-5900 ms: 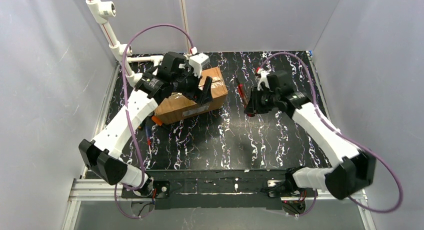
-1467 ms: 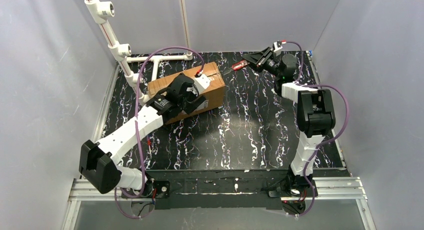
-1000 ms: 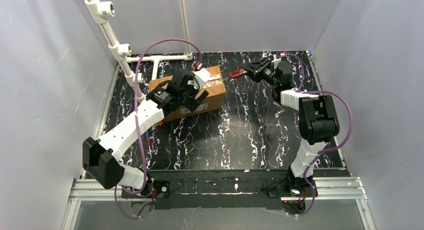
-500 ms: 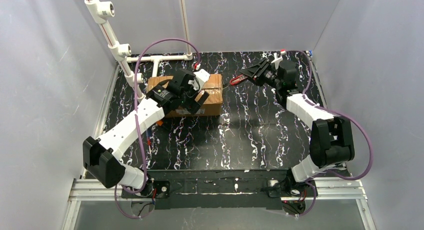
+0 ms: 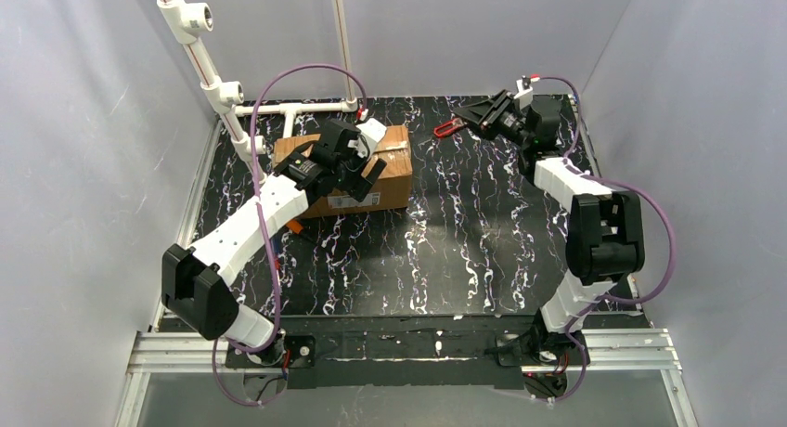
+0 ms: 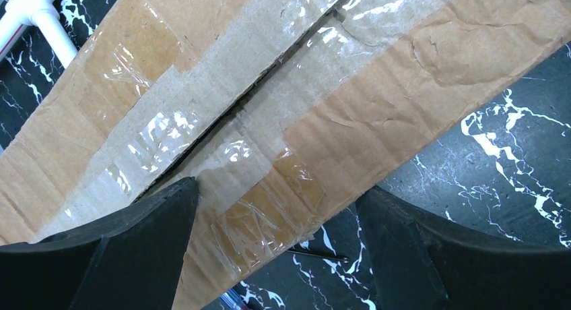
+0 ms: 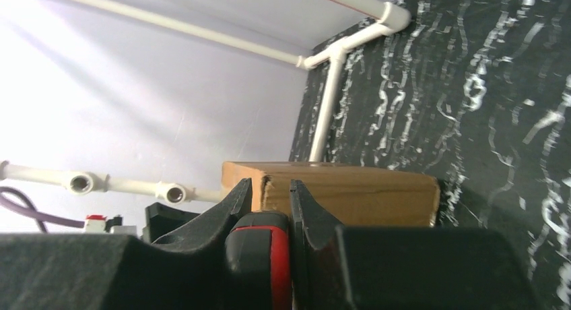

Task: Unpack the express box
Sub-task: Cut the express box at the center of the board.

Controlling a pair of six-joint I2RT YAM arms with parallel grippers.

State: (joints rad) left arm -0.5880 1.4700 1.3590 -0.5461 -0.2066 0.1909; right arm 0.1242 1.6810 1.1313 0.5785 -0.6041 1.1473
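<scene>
The express box, brown cardboard with glossy tape along its top seam and a white label on its near side, lies at the back left of the table. My left gripper is open above its right end. In the left wrist view the box fills much of the frame. The left gripper has one finger over the taped top and the other past the box's edge, over the table. My right gripper is shut on a red-and-black tool, held in the air right of the box. The right wrist view shows the tool, that gripper and the box beyond.
A white pipe frame runs along the back left beside the box. A small orange object and a pen lie under my left arm. A thin dark rod lies by the box's corner. Grey walls enclose the black marbled table.
The box has turned from slanted to nearly square with the table edge under my left gripper. My right gripper has lifted the red tool up and back, away from the box.
</scene>
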